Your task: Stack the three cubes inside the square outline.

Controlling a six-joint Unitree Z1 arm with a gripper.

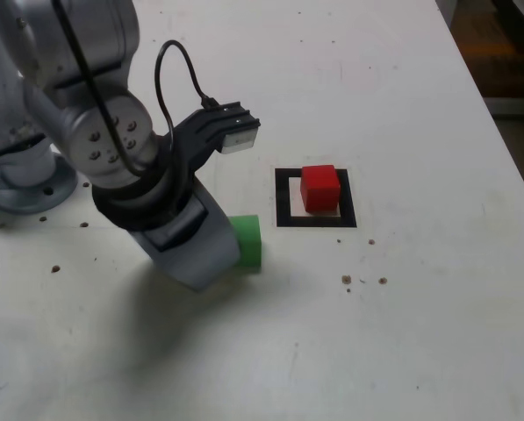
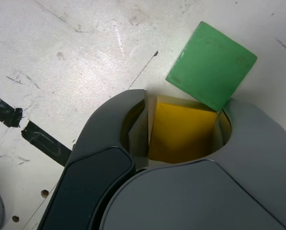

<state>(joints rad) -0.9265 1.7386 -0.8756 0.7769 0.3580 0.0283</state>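
On the white table (image 1: 402, 105), the square outline (image 1: 283, 200) serves as the anchor of the scene: a thick black border with a pale centre, and the red cube (image 1: 319, 187) sits inside it, resting flat toward the far edge of the frame. To the exterior view's left of the outline, near it but apart, the green cube (image 1: 247, 240) lies on the table surface. The grey gripper (image 1: 211, 254) is lowered to the table just beside the green cube, on the side away from the outline, and hides part of that cube in the exterior view.

The wrist view shows the yellow cube (image 2: 182, 132) sitting between the gripper's (image 2: 181, 127) two grey jaws, which close against its opposite sides and pinch it. The green cube (image 2: 211, 64) lies just past the jaw tips, turned at an angle to the yellow one, with one edge overlapping it; whether the two touch cannot be told. Two short black tape strips (image 2: 25, 127) lie on the table beside the gripper.
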